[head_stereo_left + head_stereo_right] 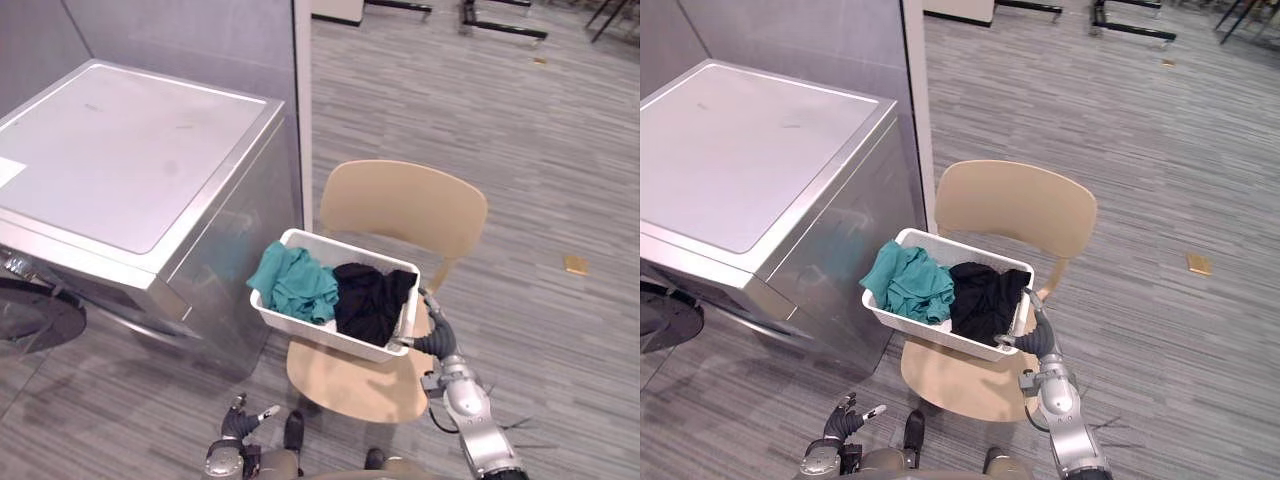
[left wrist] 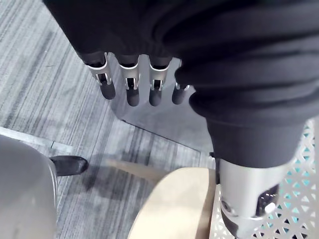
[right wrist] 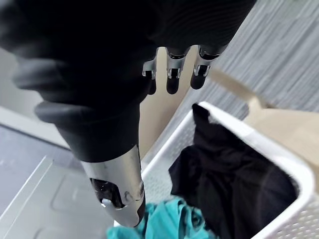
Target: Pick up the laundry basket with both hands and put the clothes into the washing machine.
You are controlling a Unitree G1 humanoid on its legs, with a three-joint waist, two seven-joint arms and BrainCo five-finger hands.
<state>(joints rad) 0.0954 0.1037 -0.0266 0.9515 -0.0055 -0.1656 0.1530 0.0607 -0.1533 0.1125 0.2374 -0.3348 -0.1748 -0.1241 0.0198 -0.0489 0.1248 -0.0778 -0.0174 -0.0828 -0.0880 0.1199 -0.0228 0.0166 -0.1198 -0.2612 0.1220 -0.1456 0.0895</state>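
A white laundry basket (image 1: pixel 310 332) stands on the seat of a tan chair (image 1: pixel 400 205). Inside it a teal cloth (image 1: pixel 295 282) lies at the left and a black cloth (image 1: pixel 370 298) at the right. My right hand (image 1: pixel 437 335) is at the basket's right end, open, its fingers (image 3: pixel 172 74) straight above the rim and its thumb near the basket's corner. Low down and in front of the chair, apart from the basket, my left hand (image 1: pixel 240 425) is open with straight fingers (image 2: pixel 132 82). The silver washing machine (image 1: pixel 120 150) stands to the left of the chair.
The machine's round door (image 1: pixel 30 315) hangs open at its front, lower left. A grey partition (image 1: pixel 200 40) with a white post (image 1: pixel 303 100) rises behind the machine. A small tan piece (image 1: pixel 575 264) lies on the carpet to the right. Black frames (image 1: pixel 500 25) stand far back.
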